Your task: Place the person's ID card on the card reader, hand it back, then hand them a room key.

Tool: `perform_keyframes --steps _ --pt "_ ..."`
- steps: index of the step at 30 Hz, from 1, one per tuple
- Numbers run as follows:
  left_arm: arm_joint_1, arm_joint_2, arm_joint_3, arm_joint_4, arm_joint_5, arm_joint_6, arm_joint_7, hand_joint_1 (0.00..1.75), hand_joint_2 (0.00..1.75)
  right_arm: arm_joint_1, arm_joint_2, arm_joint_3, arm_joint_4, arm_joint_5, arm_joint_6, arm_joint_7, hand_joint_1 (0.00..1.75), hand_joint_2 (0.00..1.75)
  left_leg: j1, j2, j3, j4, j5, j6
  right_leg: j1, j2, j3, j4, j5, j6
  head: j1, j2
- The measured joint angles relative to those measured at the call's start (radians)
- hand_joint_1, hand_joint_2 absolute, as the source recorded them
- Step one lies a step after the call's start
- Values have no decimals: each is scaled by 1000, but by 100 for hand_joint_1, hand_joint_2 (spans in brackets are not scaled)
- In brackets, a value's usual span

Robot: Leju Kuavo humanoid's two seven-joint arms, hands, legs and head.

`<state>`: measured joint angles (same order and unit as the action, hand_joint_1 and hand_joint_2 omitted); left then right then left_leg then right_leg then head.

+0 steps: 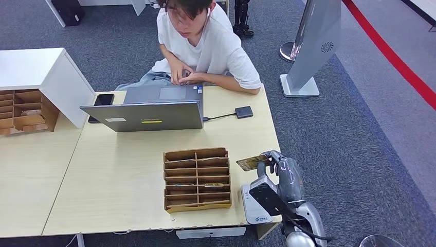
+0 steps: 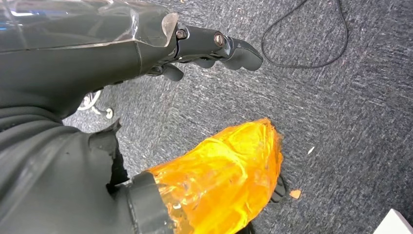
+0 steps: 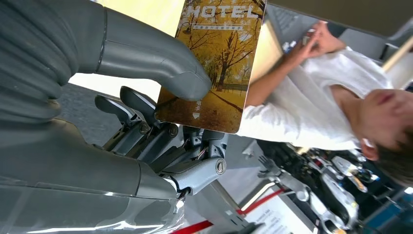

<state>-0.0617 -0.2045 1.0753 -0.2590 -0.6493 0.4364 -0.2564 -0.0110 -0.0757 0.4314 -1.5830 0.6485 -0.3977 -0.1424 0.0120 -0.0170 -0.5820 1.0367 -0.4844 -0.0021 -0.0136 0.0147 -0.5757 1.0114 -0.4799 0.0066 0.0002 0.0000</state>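
Note:
My right hand (image 1: 271, 163) hovers over the table's front right part and pinches a room key card (image 1: 250, 162) with a yellow autumn-tree picture and the word HOTEL. In the right wrist view the card (image 3: 219, 58) sits between the thick thumb (image 3: 160, 63) and the darker fingers (image 3: 146, 114). A small dark card reader (image 1: 244, 111) lies on the table, cabled to the laptop (image 1: 149, 114). The person (image 1: 203, 43) in a white shirt sits at the far side, both hands together near the laptop. My left hand (image 2: 209, 48) hangs over grey carpet, fingers open, holding nothing.
A wooden slotted card rack (image 1: 197, 179) stands just left of my right hand. A black phone (image 1: 103, 100) lies beside the laptop. A second wooden rack (image 1: 25, 110) and a white cabinet (image 1: 36, 67) stand at far left. A grey kiosk stand (image 1: 313, 46) is on the carpet at right.

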Motion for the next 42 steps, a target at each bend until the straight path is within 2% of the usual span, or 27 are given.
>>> perform_keyframes --steps 20,30,36,42 --pt "0 -3 1 0 -10 -7 3 0 0 -35 10 39 -54 1 1 -9 175 175 0 0 0 0 0 0 0 0 0 0 0 0 0 0" --pt "-1 -3 1 0 -38 -14 10 0 0 -128 23 76 -54 35 35 23 175 175 0 0 0 0 0 0 0 0 0 0 0 0 0 0" --pt "-2 -3 1 0 -42 -16 10 0 0 -151 26 88 -52 43 37 26 175 175 0 0 0 0 0 0 0 0 0 0 0 0 0 0" --pt "-8 -2 -1 0 -64 -23 13 0 0 -224 32 100 -36 69 63 74 175 175 0 0 0 0 1 0 0 0 0 0 0 0 0 0"
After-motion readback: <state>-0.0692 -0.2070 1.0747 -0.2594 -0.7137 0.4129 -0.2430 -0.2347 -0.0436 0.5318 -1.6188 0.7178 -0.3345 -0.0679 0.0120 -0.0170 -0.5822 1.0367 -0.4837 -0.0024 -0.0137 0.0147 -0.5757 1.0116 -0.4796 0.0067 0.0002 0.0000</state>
